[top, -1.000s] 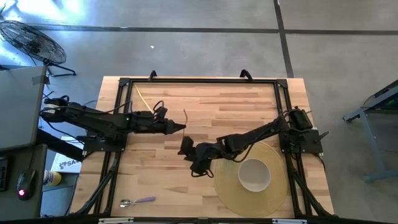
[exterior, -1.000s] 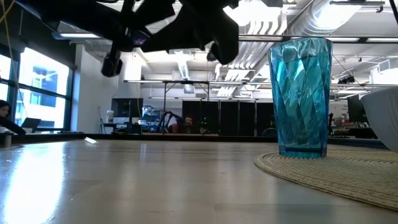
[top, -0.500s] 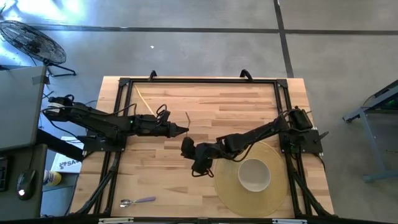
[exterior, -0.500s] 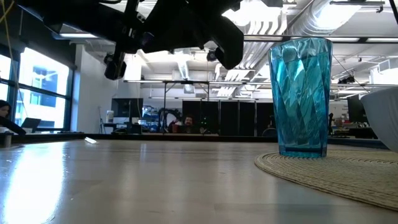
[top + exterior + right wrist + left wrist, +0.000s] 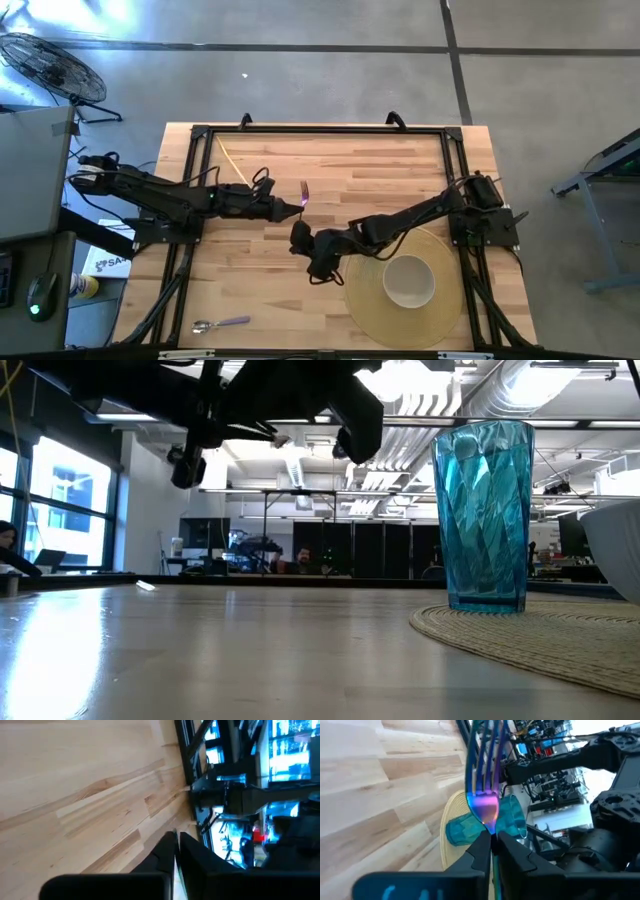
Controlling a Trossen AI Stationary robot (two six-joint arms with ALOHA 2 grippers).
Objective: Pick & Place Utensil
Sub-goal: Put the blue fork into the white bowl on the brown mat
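Viewing high: left gripper [image 5: 292, 208] sits near table [image 5: 330, 160] centre, closed on the fork [image 5: 304, 193], whose tines point toward 12 o'clock.
High, right gripper: right gripper [image 5: 297, 238] is just at 6 o'clock of the left gripper, its arm reaching in from 3 o'clock; fingers look closed.
High, mat: round mat [image 5: 362, 296] lies at 4 o'clock of centre, with a bowl [image 5: 409, 280] on it.
High, spoon: spoon [image 5: 220, 324] lies on the table at 7 o'clock, well apart from both grippers.
Low, arms: both arms cross overhead as dark shapes, clear of the tabletop.
Low, tumbler: blue tumbler [image 5: 485, 516] stands upright on the mat [image 5: 540, 637].
Left wrist, fork: fork [image 5: 483, 780] is clamped at the neck between the fingers [image 5: 476, 851]; tines extend away from the gripper; tumbler [image 5: 485, 822] and mat [image 5: 451, 810] show beyond it.
Right wrist, fingers: fingers [image 5: 165, 849] are pressed together with the fork's thin handle between them, above bare table [image 5: 75, 780].
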